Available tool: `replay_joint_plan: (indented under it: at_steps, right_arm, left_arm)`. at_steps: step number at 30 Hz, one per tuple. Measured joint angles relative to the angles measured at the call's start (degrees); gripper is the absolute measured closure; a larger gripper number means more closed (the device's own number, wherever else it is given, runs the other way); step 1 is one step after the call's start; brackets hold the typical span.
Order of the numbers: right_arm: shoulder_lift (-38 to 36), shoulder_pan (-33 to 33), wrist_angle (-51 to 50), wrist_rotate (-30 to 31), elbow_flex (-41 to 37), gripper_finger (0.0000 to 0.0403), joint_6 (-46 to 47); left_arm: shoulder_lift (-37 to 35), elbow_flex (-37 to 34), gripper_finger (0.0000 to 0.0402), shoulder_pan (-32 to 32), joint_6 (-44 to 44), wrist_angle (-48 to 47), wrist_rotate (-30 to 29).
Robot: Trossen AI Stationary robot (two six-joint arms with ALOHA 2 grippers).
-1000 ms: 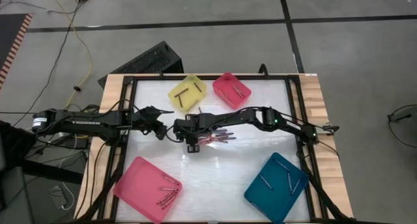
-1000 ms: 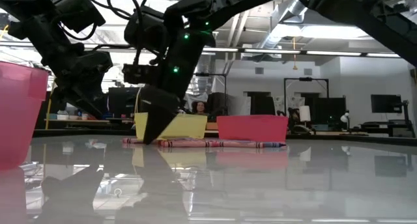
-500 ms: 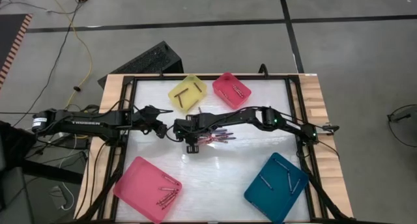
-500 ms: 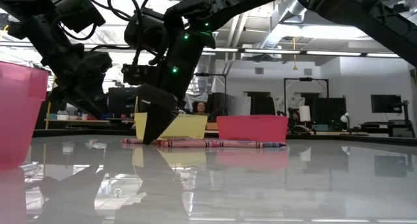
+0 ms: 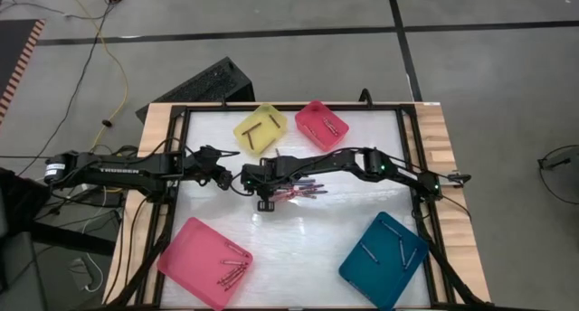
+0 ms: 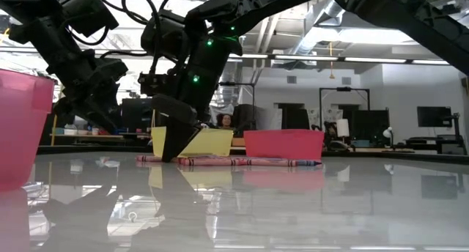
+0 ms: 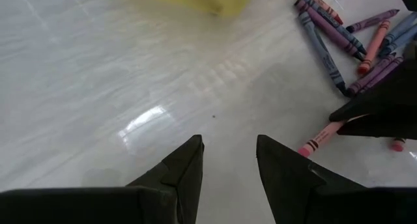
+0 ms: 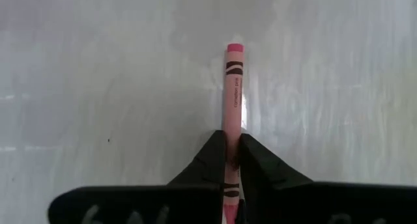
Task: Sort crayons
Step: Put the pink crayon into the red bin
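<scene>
A loose pile of crayons (image 5: 306, 188) lies on the white table top near its middle; the left wrist view shows them as purple, blue and pink sticks (image 7: 345, 35). My right gripper (image 5: 263, 192) stands at the pile's left end, fingers down at the table (image 6: 174, 151), shut on one pink crayon (image 8: 233, 87). My left gripper (image 5: 227, 177) hovers open just left of it, its fingers (image 7: 228, 146) above bare table and holding nothing. My right gripper pinches the pink crayon's two long sides (image 8: 232, 136) between its fingers, around the middle of its length. The fingers come slanting down from above and lie across the crayon. The crayon lies flat on the table, its free end (image 7: 305, 149) sticking out toward my left gripper.
A yellow tray (image 5: 261, 130) and a small pink tray (image 5: 321, 124) stand at the far edge. A larger pink tray (image 5: 204, 261) is near left and a teal tray (image 5: 383, 259) near right, each holding a few crayons. A black frame (image 5: 181, 148) rims the table.
My right gripper's fingers have drawn closer together at the pile's left end, staying down at the table. The left arm has kept still.
</scene>
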Motion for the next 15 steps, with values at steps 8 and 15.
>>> replay_joint_plan:
  at_steps: [8,15]
  right_arm:
    - [-0.11,-0.15,-3.98,-0.30,2.96,0.0361,0.07]
    - [-0.76,-0.59,-11.24,-0.30,8.91,0.0361,-0.39]
  left_arm:
    - [0.00,0.00,0.0269,-0.02,0.00,-0.20,0.00]
    - [0.00,0.00,0.0269,0.00,0.00,-0.17,0.02]
